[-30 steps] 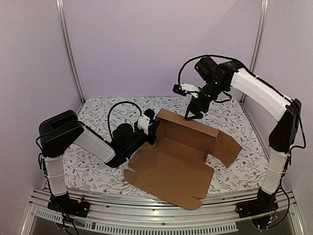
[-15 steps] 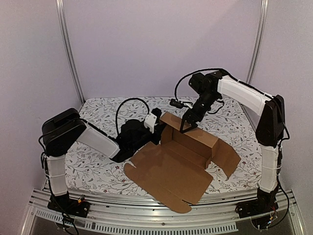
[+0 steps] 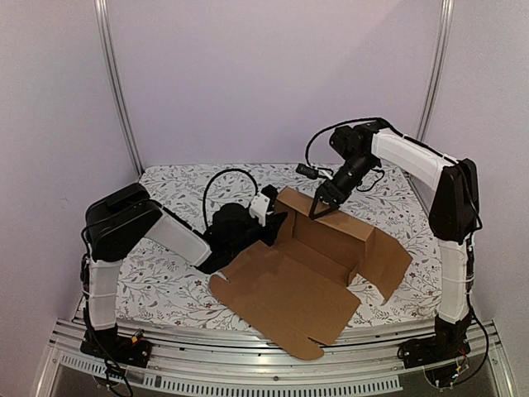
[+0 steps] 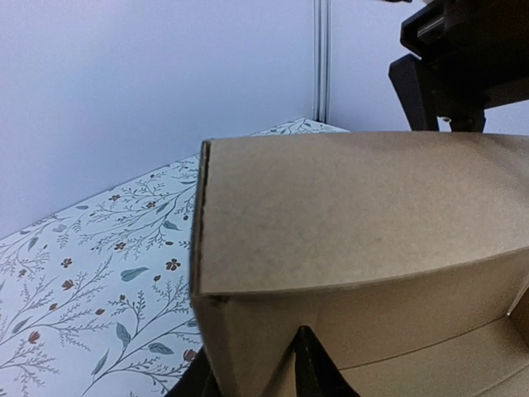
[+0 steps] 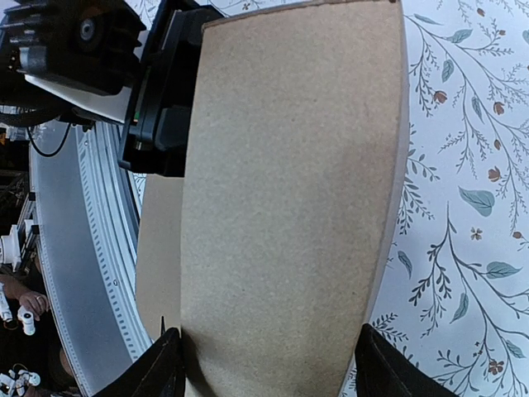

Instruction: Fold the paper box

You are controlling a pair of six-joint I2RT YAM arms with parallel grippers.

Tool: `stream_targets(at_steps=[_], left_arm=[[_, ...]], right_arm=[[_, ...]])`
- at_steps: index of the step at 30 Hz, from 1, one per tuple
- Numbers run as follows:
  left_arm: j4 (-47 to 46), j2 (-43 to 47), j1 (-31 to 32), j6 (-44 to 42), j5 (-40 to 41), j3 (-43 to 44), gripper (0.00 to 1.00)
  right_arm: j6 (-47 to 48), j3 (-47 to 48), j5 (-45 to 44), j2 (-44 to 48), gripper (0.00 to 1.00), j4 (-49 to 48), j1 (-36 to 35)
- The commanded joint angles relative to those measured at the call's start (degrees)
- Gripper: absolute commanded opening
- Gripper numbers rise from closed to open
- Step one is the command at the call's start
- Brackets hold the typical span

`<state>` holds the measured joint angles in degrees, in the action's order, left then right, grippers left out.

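The paper box [image 3: 289, 285] is a brown cardboard sheet lying partly folded mid-table. Its back wall [image 3: 331, 231] and left side stand up, its lid lies flat toward me, and its right flap [image 3: 388, 256] is spread out. My left gripper [image 3: 271, 225] is at the box's left rear corner. In the left wrist view its fingers [image 4: 310, 364] straddle the corner wall [image 4: 355, 207], set apart. My right gripper [image 3: 319, 207] sits on the back wall's top edge. Its jaws [image 5: 269, 372] stand wide, one on each side of the cardboard panel [image 5: 289, 182].
A floral cloth [image 3: 165, 198] covers the table. Lilac walls and two metal posts [image 3: 116, 91] close in the back and sides. A metal rail [image 3: 248, 372] runs along the near edge. The left arm's wrist [image 5: 165, 99] is just beyond the panel.
My right gripper has come down from above onto the back wall's top edge. My left arm has pushed slightly right with the corner, and its jaws have loosened.
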<state>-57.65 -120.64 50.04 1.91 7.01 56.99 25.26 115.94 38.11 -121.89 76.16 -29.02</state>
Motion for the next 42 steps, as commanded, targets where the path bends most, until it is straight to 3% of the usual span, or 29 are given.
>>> stream_targets(at_steps=[1, 6, 10, 16, 19, 26, 31, 42], left_arm=[[3.97, -3.17, 0.59, 0.68, -4.0, 1.75, 0.28], [7.14, -4.42, 1.03, 0.56, -4.14, 2.81, 0.24], [2.45, -5.59, 1.65, 0.79, -1.46, 0.62, 0.18], [-9.38, -7.82, 4.48, 2.82, 17.7, -2.37, 0.09], [-14.01, -7.68, 6.84, 0.48, 21.18, -3.25, 0.08], [-8.37, -5.02, 7.61, 0.07, 18.85, -2.37, 0.11], [-15.03, -7.59, 7.71, 0.27, 14.73, -5.16, 0.2], [-16.14, -12.56, 7.88, -1.71, 14.84, -1.92, 0.2]], right_arm=[[1.19, -0.34, 0.75, -3.74, 0.68, 7.6, -0.49], [1.95, 0.06, 2.21, -4.64, 0.67, 9.35, -0.45], [2.01, -0.05, 3.98, -5.24, 0.67, 10.3, -0.5], [1.55, -0.43, 8.95, -6.45, 0.67, 11.89, -0.5], [1.02, -0.95, 10.3, -6.49, 0.68, 11.49, -0.5], [0.54, -1.03, 9.99, -7.3, 0.68, 11.38, -0.52], [0.82, -0.61, 10.0, -8.06, 0.67, 11.42, -0.48], [2.24, 0.59, 12.45, -9.91, 0.65, 14.03, -0.51]])
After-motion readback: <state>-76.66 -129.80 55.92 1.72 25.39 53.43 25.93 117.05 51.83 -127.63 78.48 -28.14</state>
